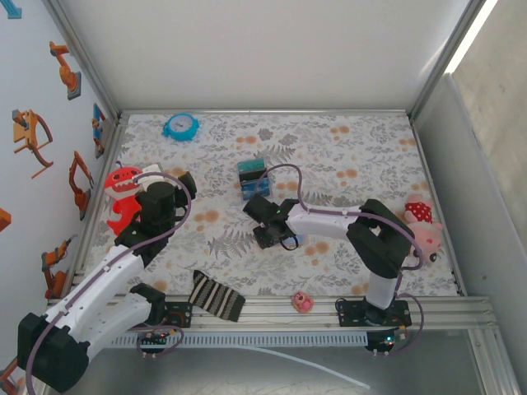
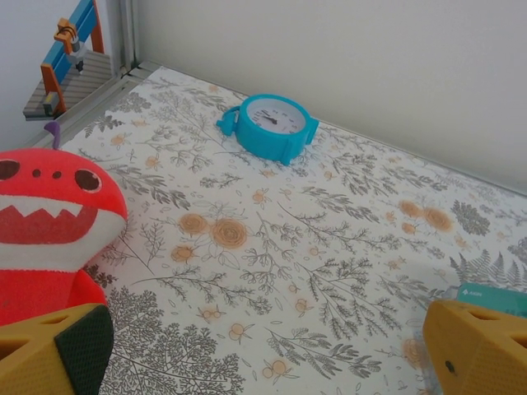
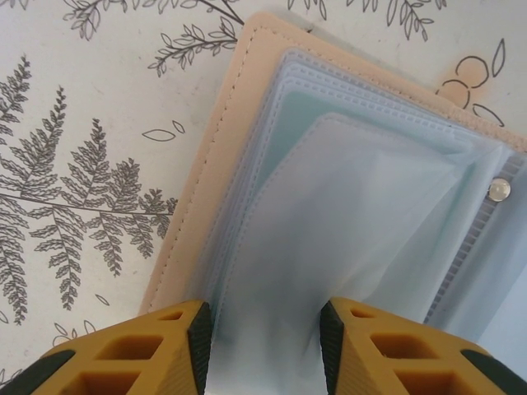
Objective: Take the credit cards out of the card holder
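Observation:
The card holder [image 3: 247,164] lies open on the flowered table, with a tan stitched cover and pale blue clear sleeves. My right gripper [image 3: 265,325] is shut on a sleeve. Its black pads [image 3: 200,337] press the sleeve from both sides, and it bows up between them. From above, the right gripper [image 1: 265,224] covers most of the card holder [image 1: 295,240]. Flat teal and blue pieces that look like cards [image 1: 252,177] lie just beyond it; one teal edge [image 2: 494,298] shows in the left wrist view. My left gripper [image 2: 268,346] stands wide open over bare table near the left side [image 1: 169,193].
A blue alarm clock [image 1: 180,126] [image 2: 270,125] lies at the back left. A red shark plush [image 1: 123,193] [image 2: 49,222] sits beside my left gripper. A striped sock [image 1: 216,296] and a small pink toy [image 1: 302,302] lie at the near edge. A pink plush [image 1: 422,222] sits at the right wall.

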Tool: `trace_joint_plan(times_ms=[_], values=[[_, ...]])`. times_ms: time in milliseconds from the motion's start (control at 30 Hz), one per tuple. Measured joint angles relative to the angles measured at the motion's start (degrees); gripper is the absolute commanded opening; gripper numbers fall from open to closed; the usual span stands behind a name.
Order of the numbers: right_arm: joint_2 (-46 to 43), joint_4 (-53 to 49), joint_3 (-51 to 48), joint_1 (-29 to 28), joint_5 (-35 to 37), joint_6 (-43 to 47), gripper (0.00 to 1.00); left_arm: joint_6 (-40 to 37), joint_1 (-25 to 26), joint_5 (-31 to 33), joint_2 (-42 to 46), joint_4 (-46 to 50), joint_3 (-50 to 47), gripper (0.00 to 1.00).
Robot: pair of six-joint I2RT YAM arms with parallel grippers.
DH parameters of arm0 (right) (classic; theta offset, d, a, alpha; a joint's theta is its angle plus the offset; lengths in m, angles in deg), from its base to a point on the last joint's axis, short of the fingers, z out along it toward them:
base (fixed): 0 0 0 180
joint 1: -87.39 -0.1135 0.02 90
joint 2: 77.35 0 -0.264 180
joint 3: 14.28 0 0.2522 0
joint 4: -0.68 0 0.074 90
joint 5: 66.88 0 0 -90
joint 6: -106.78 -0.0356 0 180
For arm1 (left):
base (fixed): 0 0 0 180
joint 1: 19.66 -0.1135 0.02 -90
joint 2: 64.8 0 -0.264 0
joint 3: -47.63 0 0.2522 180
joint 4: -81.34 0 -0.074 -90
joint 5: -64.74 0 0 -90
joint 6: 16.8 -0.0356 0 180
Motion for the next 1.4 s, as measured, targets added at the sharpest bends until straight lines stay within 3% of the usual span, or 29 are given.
trace_joint_plan(times_ms=[600,1133,1400], values=[[-2.54,-2.78,-0.66,1.03,4.96,0.42,0.43,-0.24,0.0,-1.38,-0.02,0.44,1.11,0.97],[-8.15,-4.04,-7.21,7.93,7.1,-1.2,0.42,-0.92,0.0,-2.36,-0.35,0.48,1.18,0.97],[-9.38,-4.61,-7.8,8.74,7.43,-2.25,0.41,-1.33,0.0,-2.43,-0.2,0.72,1.18,0.97]])
